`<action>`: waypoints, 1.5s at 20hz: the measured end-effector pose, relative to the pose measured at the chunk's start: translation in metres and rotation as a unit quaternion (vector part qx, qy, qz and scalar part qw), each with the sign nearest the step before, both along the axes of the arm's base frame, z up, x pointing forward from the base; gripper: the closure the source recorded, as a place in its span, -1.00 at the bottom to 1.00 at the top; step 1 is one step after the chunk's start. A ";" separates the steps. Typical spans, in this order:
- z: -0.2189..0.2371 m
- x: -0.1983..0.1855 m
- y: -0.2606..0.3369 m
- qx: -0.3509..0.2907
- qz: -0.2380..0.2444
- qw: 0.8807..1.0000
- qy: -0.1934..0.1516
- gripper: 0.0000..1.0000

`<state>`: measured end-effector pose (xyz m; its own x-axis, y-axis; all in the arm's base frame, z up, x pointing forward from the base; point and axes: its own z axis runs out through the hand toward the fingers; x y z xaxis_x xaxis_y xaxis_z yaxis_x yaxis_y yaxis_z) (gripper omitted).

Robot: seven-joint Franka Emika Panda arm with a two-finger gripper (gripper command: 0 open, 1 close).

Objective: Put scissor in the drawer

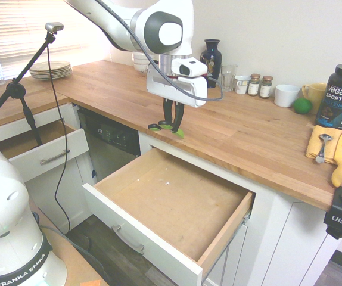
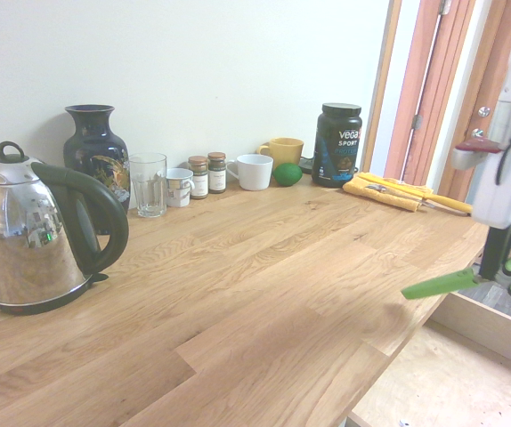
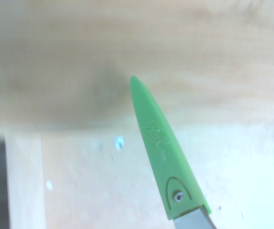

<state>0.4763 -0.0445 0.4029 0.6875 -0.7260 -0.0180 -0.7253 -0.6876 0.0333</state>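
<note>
Gripper (image 1: 171, 121) clamped on scissor (image 1: 166, 127), held level, lime blade toward countertop (image 1: 248, 137).

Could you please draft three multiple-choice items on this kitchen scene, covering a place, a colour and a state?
1. Where are the small scissors with dark loops and a lime-green blade cover?
A. flat on the countertop
B. held in the air at the counter's front edge
C. inside the kettle

2. What colour is the mug beside the round lime?
A. yellow
B. red
C. black

3. The large white-fronted drawer with pale plywood interior is:
A. shut
B. removed
C. pulled open

Key: B, the claw holds them clear of the wood; A, its body is yellow; C, its plywood floor shows.
</note>
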 end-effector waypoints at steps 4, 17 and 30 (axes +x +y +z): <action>-0.019 -0.018 -0.008 0.003 0.014 1.000 0.003 1.00; -0.037 -0.058 -0.010 -0.002 0.013 1.000 0.000 1.00; -0.088 -0.092 -0.016 0.001 0.007 1.000 0.003 1.00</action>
